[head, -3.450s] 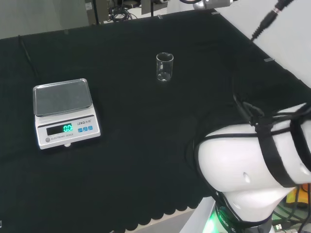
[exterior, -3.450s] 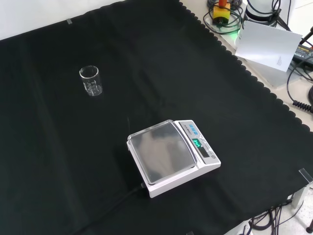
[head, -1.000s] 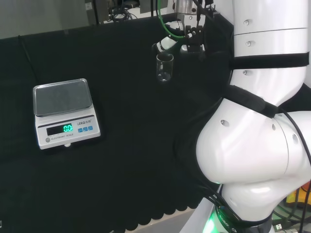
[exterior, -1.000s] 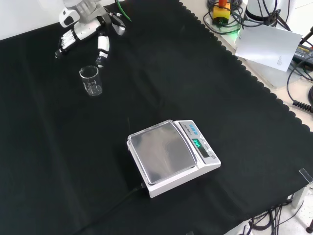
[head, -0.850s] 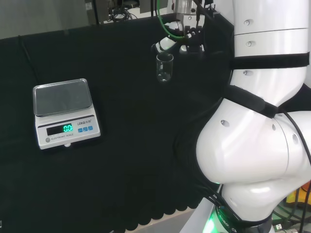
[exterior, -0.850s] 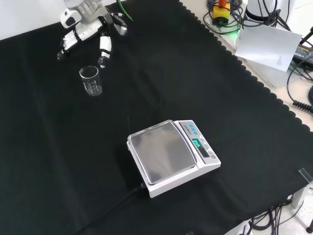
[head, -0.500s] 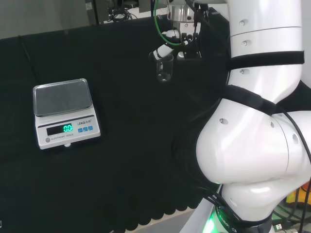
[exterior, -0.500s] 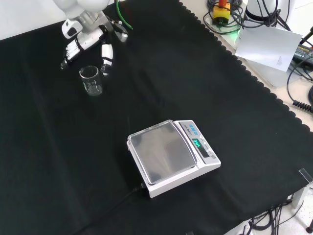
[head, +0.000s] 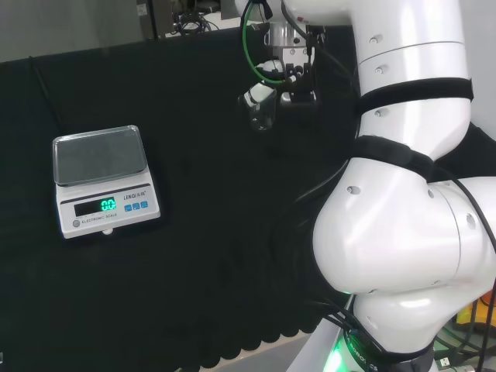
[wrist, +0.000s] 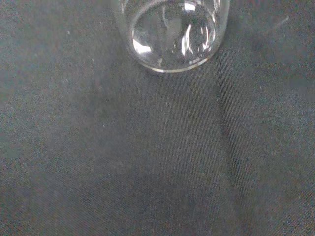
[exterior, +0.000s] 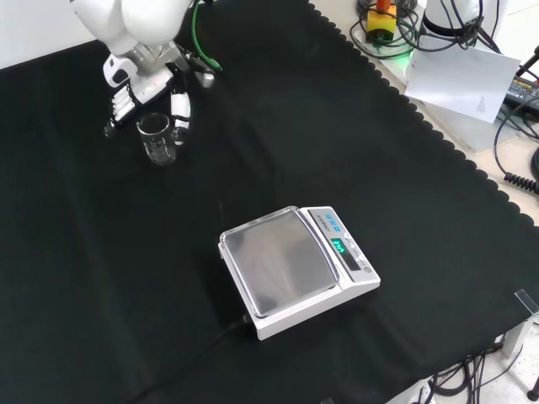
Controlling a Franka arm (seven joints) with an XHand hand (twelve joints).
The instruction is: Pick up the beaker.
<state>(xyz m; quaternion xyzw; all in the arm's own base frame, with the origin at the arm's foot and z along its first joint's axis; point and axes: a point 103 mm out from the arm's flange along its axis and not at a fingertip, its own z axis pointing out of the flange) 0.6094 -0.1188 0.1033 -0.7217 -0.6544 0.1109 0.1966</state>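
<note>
With the hand [exterior: 152, 80] hanging right over the beaker [exterior: 157, 138], the fingers [exterior: 179, 109] are spread and relaxed, one on each side of the glass in the front view, not yet closed on it. That beaker stands upright on the black cloth of the desk [exterior: 295, 126], between the fingers and well apart from the scale [exterior: 295, 268]. Risk now, I'd judge: it's a light, clear vessel, so if one side touches before the other it could tip or skid away, and smooth glass may slip as the lift begins. Hard to read: in the head view the beaker [head: 262, 115] nearly melts into the cloth, and whether any finger already touches the wall can't be told.
</note>
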